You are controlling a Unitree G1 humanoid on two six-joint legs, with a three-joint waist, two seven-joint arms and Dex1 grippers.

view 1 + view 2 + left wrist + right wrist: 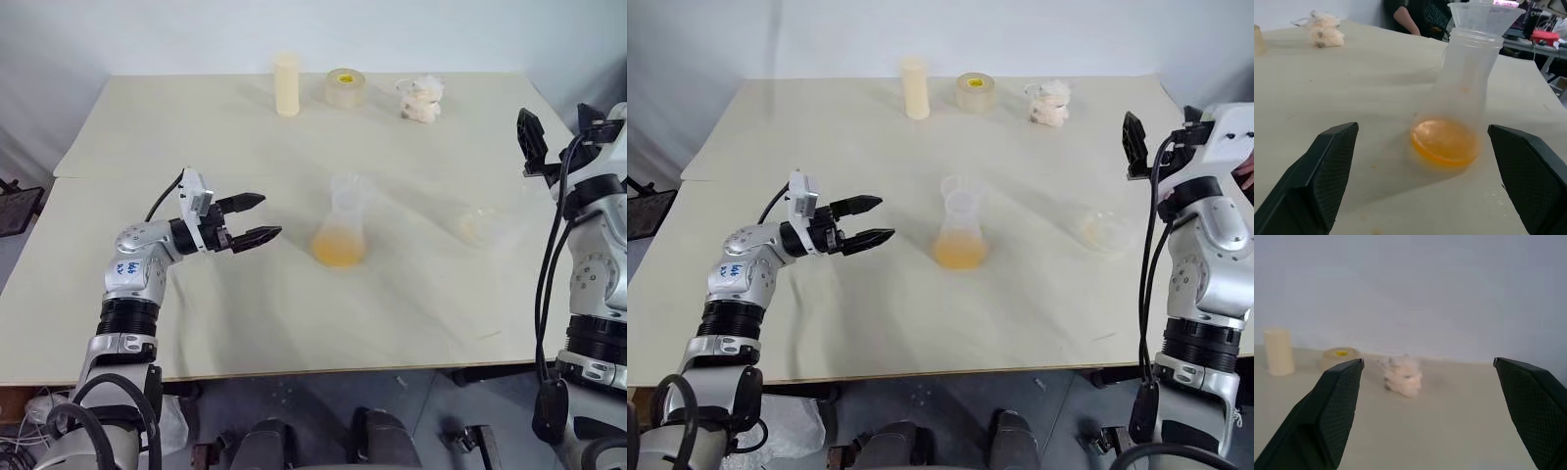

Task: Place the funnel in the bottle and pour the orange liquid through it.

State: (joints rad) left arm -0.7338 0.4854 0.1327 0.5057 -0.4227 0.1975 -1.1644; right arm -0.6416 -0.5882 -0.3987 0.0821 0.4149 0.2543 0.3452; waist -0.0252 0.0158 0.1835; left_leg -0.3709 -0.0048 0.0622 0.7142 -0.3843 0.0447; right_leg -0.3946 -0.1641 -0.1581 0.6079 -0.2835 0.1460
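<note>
The bottle (pixel 343 235) stands upright near the middle of the table (pixel 245 323), with the funnel (pixel 1484 17) already seated in its neck and the orange liquid (pixel 1444 142) pooled in its wide base, so the pour looks finished and the step in hand is to clear away without upsetting it. The small clear cup (pixel 1104 231) sits to the right of the bottle, well apart. The left gripper (pixel 248 220) hangs to the left of the bottle, its 2 fingers spread wide and holding nothing; any move here should be away from the flask, since a nudge could tip the loosely resting funnel. The right gripper (pixel 1134 145) is raised farther right of the bottle, beyond the cup, jaws wide apart and empty. Whether any liquid remains in the cup is hard to make out, the funnel's stem is lost inside the cloudy neck, and its rim is cut off in the left wrist view.
</note>
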